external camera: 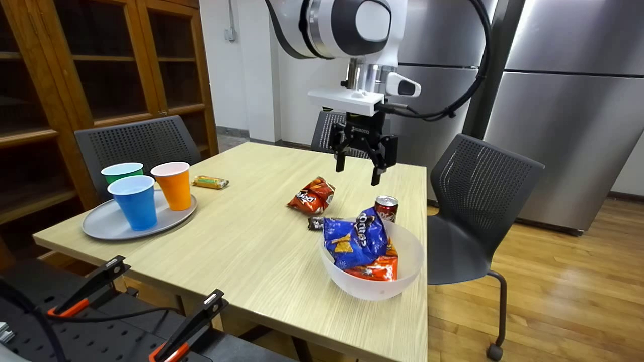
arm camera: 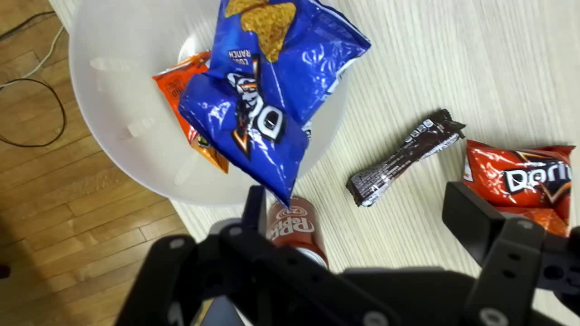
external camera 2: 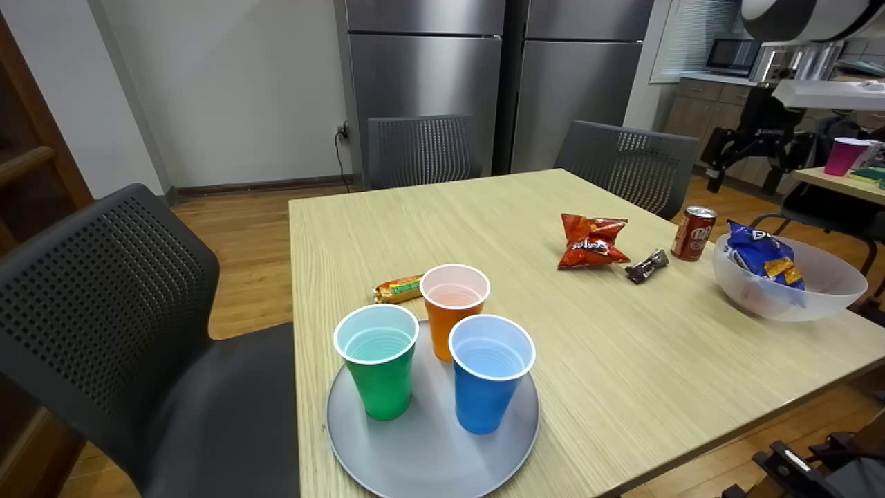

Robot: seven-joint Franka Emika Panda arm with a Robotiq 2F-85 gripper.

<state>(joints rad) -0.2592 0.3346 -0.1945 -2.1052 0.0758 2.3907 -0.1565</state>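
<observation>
We see a worktop (external camera: 241, 241) bearing a bowl (external camera: 372, 290) near its edge. Our pincer (external camera: 357, 169) hangs above, jaws spread wide. In the bowl, a blue bag (external camera: 353, 241) lies over an orange bag (external camera: 382, 270). A red bag (external camera: 313, 197) lies on the worktop, a can (external camera 2: 693, 235) stands just beside the bowl, and a bar (arm camera: 403, 158) lies between bowl and red bag.
</observation>
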